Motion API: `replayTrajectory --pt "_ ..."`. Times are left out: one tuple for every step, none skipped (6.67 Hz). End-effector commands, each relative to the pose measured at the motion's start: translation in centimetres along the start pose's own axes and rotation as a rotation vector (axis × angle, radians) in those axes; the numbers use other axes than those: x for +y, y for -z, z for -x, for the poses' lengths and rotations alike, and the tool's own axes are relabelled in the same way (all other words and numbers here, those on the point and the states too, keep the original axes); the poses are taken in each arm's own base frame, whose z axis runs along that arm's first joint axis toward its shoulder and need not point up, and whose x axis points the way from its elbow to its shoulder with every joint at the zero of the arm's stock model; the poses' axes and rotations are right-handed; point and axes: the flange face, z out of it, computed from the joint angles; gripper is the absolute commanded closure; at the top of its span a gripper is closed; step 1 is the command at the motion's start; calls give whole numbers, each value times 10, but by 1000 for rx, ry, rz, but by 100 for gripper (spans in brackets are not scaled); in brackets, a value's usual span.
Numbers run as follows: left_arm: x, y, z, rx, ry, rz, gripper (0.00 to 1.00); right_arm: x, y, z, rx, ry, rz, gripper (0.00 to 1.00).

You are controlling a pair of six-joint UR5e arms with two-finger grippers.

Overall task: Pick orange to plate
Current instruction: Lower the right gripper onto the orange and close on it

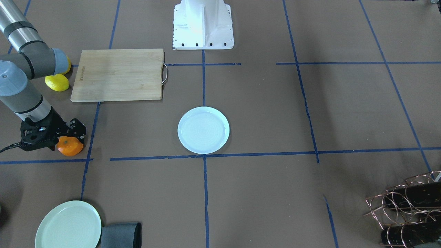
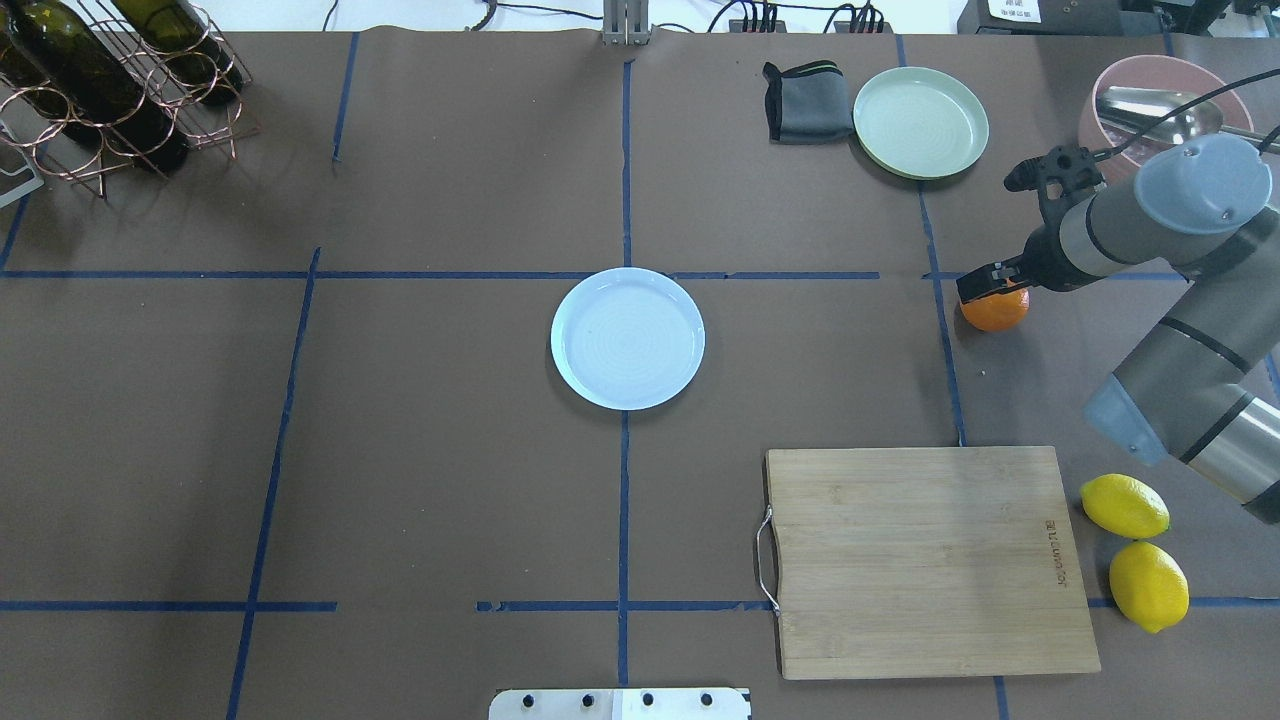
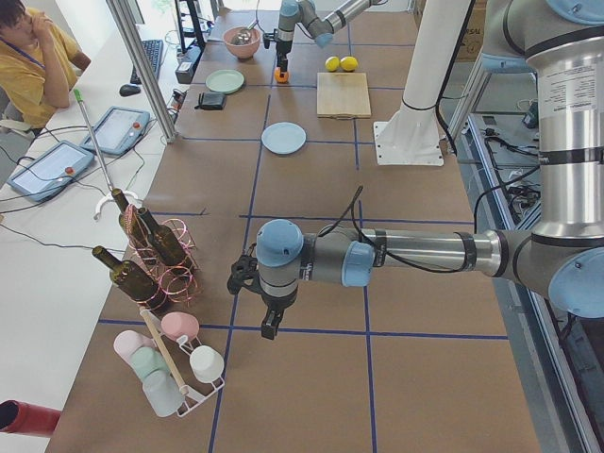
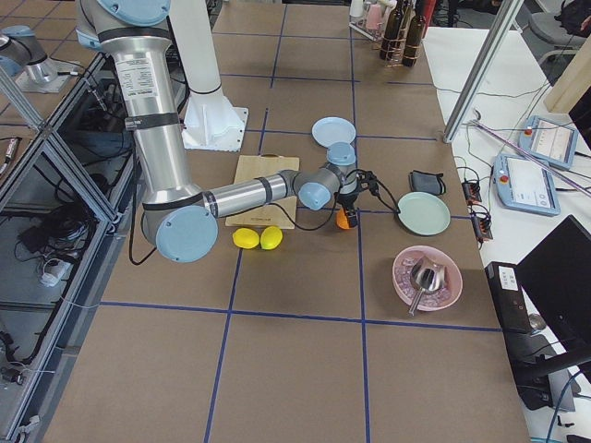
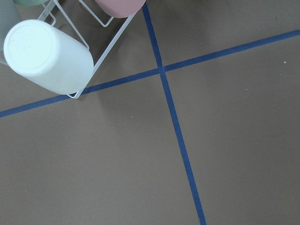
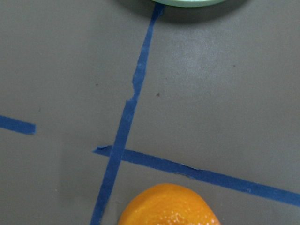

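The orange (image 1: pixel 71 147) lies on the brown table by a blue tape crossing, well off to the side of the white plate (image 1: pixel 203 130), which has nothing on it. My right gripper (image 1: pixel 67 137) is low over the orange (image 2: pixel 996 312) and touches or nearly touches its top. The fingers are open. In the right wrist view the orange (image 6: pixel 168 207) fills the bottom edge. My left gripper (image 3: pixel 269 327) hangs far away near the cup rack, and I cannot tell its state.
A wooden cutting board (image 2: pixel 930 560) and two lemons (image 2: pixel 1135 545) lie on the near side of the orange. A pale green plate (image 2: pixel 920 122), a grey cloth (image 2: pixel 805 100) and a pink bowl (image 2: pixel 1120 95) lie beyond it. A bottle rack (image 2: pixel 110 85) stands far left.
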Motion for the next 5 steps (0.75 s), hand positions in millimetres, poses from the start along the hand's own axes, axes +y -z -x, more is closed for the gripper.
replayTrajectory --pt "0 0 0 0 -2 -2 0 0 -14 9 13 9 12 1" --pt "-1 1 -1 -1 -3 -3 0 -9 -14 16 5 13 5 42" --pt "0 0 0 0 -2 -2 0 -10 -13 19 -1 15 5 95" --pt "0 0 0 0 -2 -2 0 -23 -1 37 -23 17 -15 100" --pt "0 0 0 0 -2 -2 0 -45 6 94 -58 -60 -13 100"
